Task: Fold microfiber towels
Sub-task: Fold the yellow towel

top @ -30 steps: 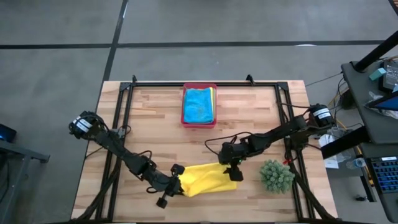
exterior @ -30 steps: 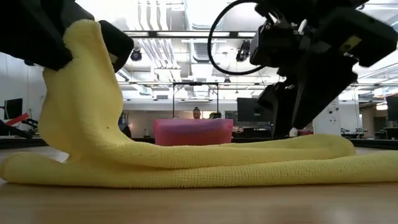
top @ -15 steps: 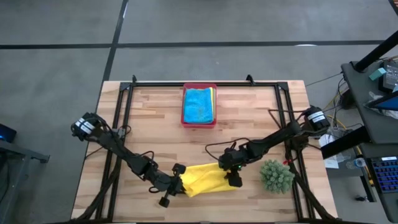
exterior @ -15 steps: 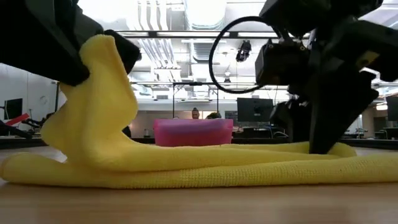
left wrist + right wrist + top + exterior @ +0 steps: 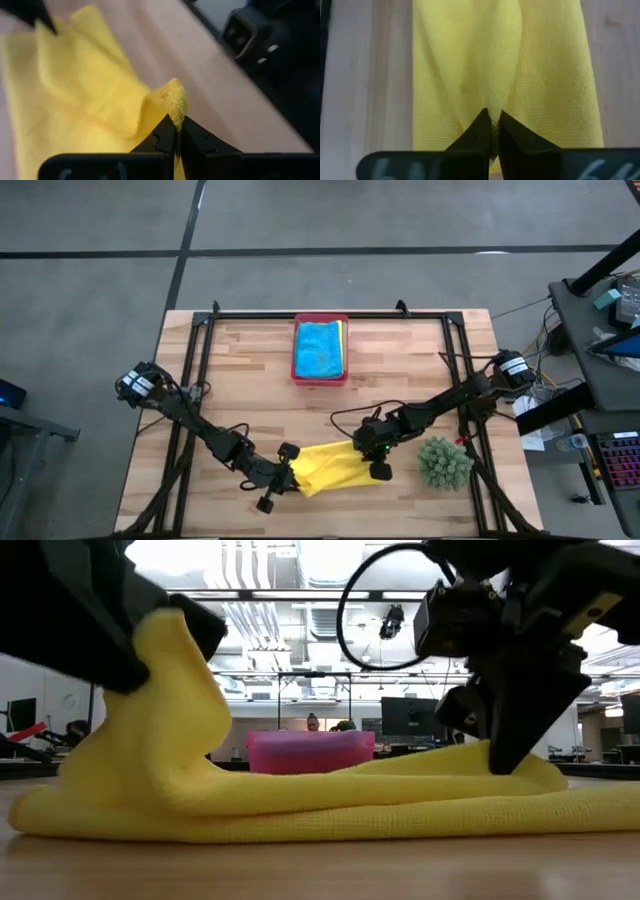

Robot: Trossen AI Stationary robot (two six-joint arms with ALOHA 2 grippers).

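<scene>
Both ends pinched: left gripper [image 5: 283, 480] and right gripper [image 5: 378, 468] each clamp the yellow towel [image 5: 333, 467] at the bench's [image 5: 250, 380] near edge (others wait in the tray [image 5: 320, 377]). Next, lift and fold together.

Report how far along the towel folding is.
Done: a turquoise towel lies folded in the pink tray, another colour edging out beneath it. In hand: the left claw and right claw each pinch the yellow towel, its fold unfinished. No other loose towels show.
</scene>
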